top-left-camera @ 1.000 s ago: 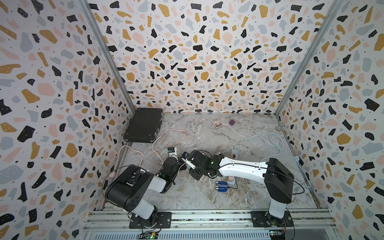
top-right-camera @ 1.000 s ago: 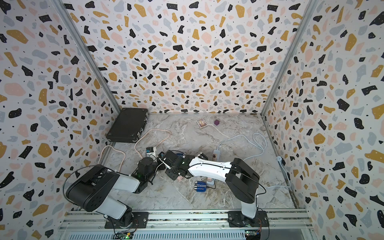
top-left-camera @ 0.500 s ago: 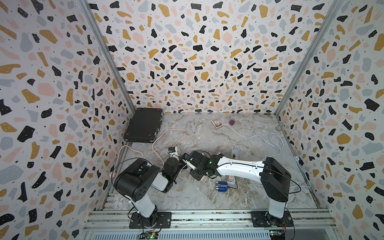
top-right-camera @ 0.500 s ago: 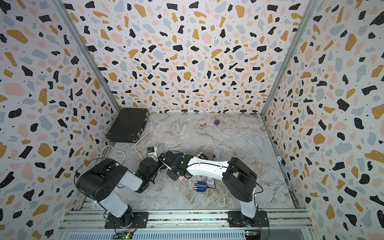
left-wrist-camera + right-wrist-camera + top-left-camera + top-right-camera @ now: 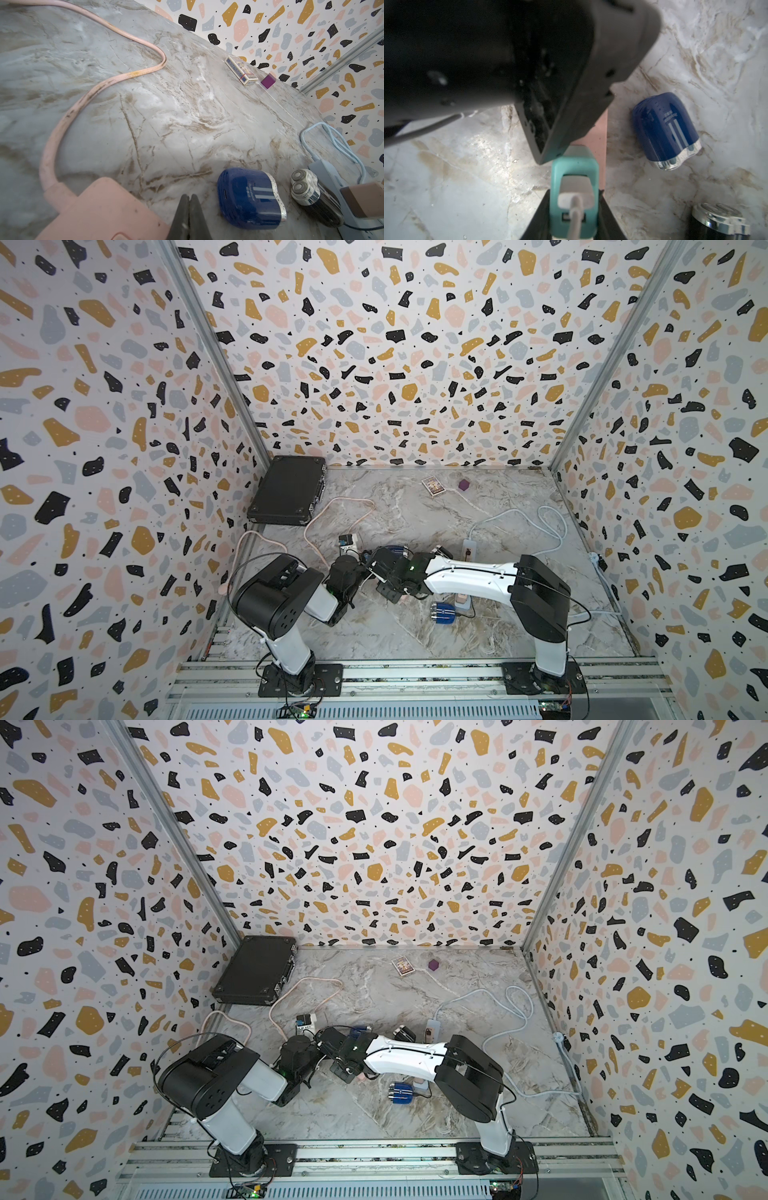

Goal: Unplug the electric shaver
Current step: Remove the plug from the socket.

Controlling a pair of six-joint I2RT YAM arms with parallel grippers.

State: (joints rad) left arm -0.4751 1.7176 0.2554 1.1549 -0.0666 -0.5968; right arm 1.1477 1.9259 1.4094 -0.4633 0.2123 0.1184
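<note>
Marble tabletop [image 5: 395,639], terrazzo walls [image 5: 374,364] round it. Nearest, we see left claw [image 5: 188,199] pinched fully together at edge of pink power strip [image 5: 99,207]. Right claw [image 5: 574,197] narrow, clamped on teal adapter [image 5: 574,170]; white cable [image 5: 574,207] leaves adapter, pink power strip right behind. Just beyond, blue shaver [image 5: 249,199] lies flat on tabletop, black twin-head shaver [image 5: 307,193] beside it, apart. Farthest we spot card box [image 5: 241,70], purple cube [image 5: 268,81] near back wall.
</note>
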